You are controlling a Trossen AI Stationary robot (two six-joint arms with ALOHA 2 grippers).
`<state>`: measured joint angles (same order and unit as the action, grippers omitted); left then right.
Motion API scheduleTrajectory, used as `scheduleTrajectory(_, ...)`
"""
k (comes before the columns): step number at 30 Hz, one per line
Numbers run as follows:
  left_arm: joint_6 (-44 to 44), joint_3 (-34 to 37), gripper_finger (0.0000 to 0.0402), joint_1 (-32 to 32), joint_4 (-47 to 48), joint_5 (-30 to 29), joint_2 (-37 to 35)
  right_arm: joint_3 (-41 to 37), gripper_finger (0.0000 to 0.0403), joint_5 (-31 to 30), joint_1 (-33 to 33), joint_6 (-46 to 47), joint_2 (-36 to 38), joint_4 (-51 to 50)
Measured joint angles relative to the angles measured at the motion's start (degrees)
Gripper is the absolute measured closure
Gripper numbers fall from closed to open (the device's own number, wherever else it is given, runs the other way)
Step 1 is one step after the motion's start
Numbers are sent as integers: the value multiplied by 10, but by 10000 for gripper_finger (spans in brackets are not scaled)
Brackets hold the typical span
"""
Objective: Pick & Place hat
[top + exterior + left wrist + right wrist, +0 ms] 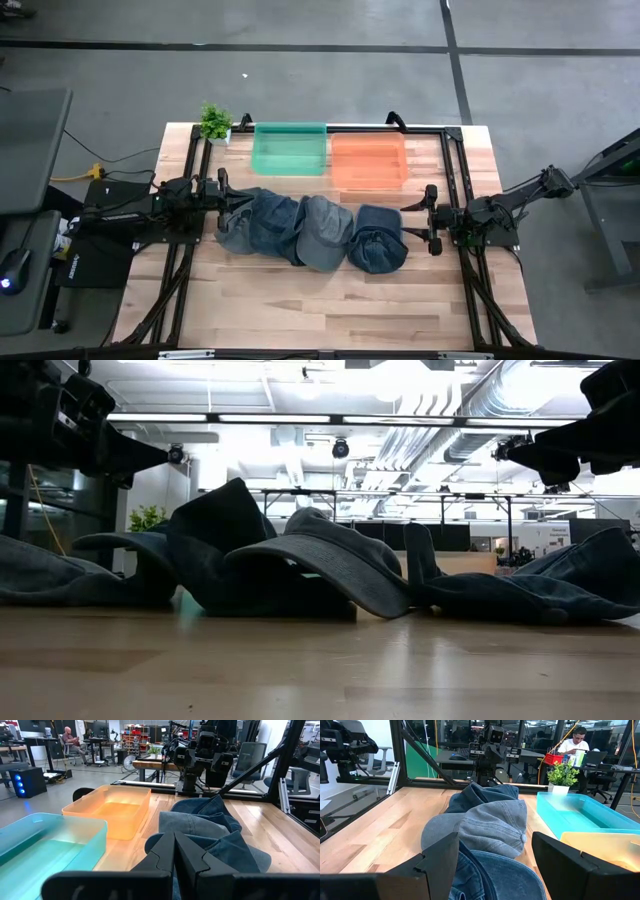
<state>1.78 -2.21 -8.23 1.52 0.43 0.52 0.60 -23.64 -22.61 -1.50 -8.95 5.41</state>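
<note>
The task looks to be at its opening step, with no hat lifted yet: a row of denim hats lies across the middle of the high view on the wooden bench [330, 300], running from centre-left to centre-right, so the long axis of the pile lies left to right in the frame. The right claw [432, 219] sits at the right end of the row, its fingers spread wide with nothing between them, facing the nearest dark-blue hat [378, 238]; in the right wrist view that hat lies just ahead of and partly between the two fingers. Next in the row is a grey-blue hat [325, 232], whose brim seems to point toward the lower edge of the high view, though the folds make this hard to confirm. The left claw [222, 192] rests at the left end of the row, fingers pressed together on nothing, beside the leftmost hat [245, 222]. The teal bin [289, 148] and orange bin [368, 160] stand just above the row in the high view. The next move likely calls for the right claw to advance and close on the dark-blue hat's fabric, then carry it to a bin.
</note>
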Motion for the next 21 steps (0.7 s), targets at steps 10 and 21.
scheduleTrajectory(10,0,0,401,0,0,0,0,0,155,0,0,0,0,0)
scheduleTrajectory(21,0,0,401,0,0,0,0,0,155,4,0,90,0,-1)
